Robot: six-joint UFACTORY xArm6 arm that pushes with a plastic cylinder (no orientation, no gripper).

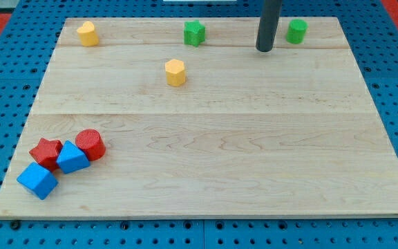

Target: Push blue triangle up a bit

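The blue triangle (72, 158) lies near the board's lower left corner. It touches a red star-shaped block (46, 152) on its left and a red cylinder (90, 144) on its upper right. A blue cube (37, 180) lies just below and left of it. My tip (264, 48) stands near the view's top, right of centre, far from the blue triangle, between a green star (194, 32) and a green cylinder (296, 31).
A yellow hexagonal block (175, 72) lies in the upper middle. A yellow block (87, 33) lies at the top left. The wooden board (213, 138) rests on a blue pegboard table.
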